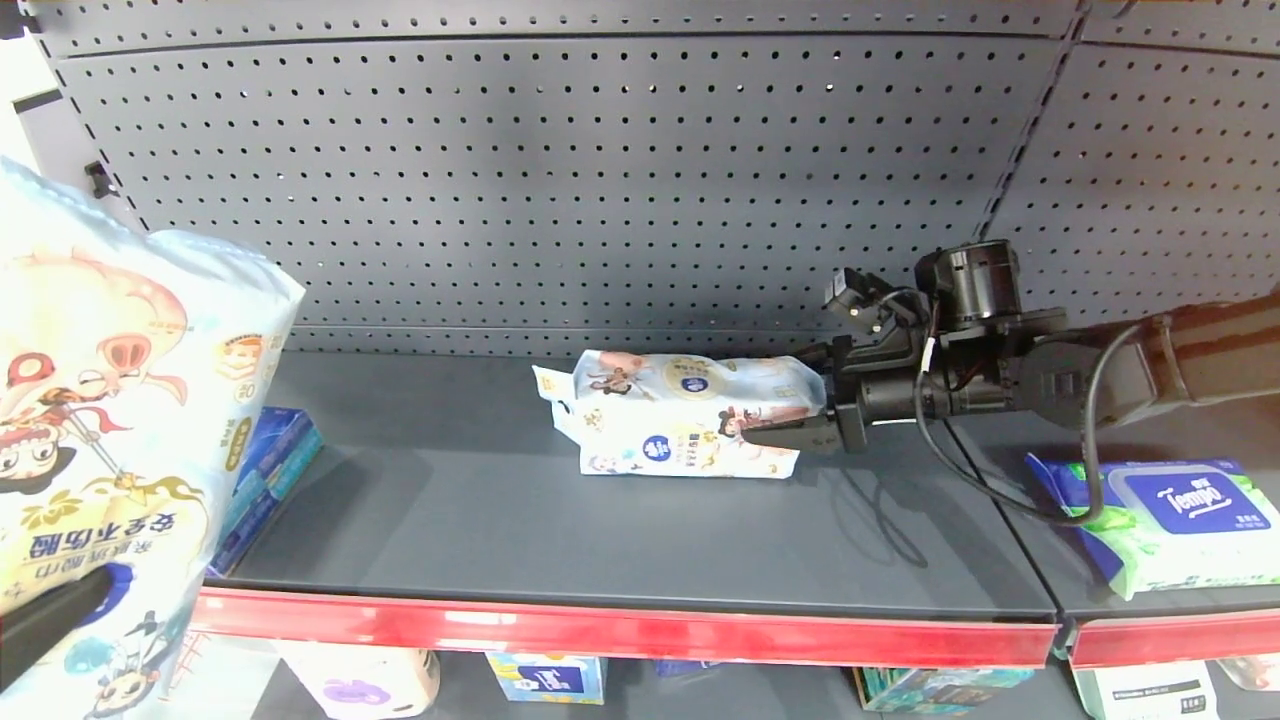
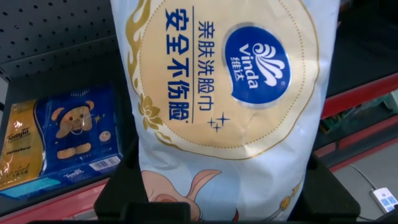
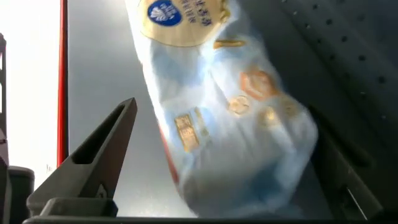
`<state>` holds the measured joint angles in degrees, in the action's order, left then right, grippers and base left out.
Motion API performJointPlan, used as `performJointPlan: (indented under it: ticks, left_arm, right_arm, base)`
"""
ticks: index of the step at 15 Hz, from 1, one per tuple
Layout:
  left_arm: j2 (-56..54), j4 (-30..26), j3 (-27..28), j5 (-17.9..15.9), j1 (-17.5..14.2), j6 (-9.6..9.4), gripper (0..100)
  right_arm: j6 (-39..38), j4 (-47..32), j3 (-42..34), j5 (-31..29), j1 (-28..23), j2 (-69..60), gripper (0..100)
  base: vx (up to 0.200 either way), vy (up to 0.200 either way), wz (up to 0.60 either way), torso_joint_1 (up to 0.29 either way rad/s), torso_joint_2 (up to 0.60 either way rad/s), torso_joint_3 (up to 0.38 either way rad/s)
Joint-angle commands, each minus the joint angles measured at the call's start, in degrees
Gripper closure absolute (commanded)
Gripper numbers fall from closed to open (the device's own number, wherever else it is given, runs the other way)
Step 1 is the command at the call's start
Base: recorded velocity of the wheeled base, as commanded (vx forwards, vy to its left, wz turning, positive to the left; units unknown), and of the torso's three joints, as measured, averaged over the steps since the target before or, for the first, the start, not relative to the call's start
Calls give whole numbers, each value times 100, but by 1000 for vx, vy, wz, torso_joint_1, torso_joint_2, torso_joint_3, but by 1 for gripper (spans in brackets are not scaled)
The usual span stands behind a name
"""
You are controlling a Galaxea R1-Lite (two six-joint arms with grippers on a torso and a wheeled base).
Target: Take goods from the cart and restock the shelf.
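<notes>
Right gripper (image 1: 785,395): reaches in from the shelf's right side, level with the board; jaws apart, straddling the right end of the lying pack (image 1: 690,415), with a gap showing beside one finger (image 3: 99,155).
Lying pack: flat on the shelf (image 1: 620,540), about mid-length and nearer the back panel than the red front edge (image 1: 620,630).
Long axis: along the shelf, roughly parallel to the front edge, so the pack lies straight ahead of the right gripper, end-on.
Left gripper (image 2: 224,177): clamped on the large pack (image 1: 110,430), which stands roughly upright between its fingers.
Large pack: in the air off the shelf's left end, forward of the front edge and not touching the board.
Nearest neighbour: a blue box (image 1: 272,465) at the shelf's left end, close behind the large pack.
Judgement: the large pack is not yet placed. The stretch between the blue box and the lying pack seems the likely spot for the large pack, and the left arm is nearer it.
</notes>
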<state>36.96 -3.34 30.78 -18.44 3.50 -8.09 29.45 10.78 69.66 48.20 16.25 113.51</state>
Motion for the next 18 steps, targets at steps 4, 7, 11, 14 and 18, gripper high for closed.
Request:
performJointPlan:
  ticks: [4, 7, 11, 14, 18]
  left_arm:
    - [-5, 0, -11, 16, 2, 1, 100]
    - [-22, 0, -28, 16, 2, 1, 100]
    - [-31, -9, -37, -1, 2, 10, 100]
    - [-22, 0, -37, -10, 2, 18, 100]
    - [-40, -9, -55, -19, 2, 45, 100]
  right_arm:
    - [149, 12, 30, -48, 62, 251, 100]
    - [175, 12, 22, -48, 115, 198, 100]
    - [184, 3, -805, -30, 291, -479, 100]
    - [395, 12, -1719, -48, 379, -1050, 100]
    - [518, 12, -2413, -92, 458, -1437, 100]
  base:
    - [0, 0, 0, 0, 0, 0]
    - [0, 0, 0, 0, 0, 0]
    - [0, 0, 0, 0, 0, 0]
    - [0, 0, 0, 0, 0, 0]
    - [0, 0, 0, 0, 0, 0]
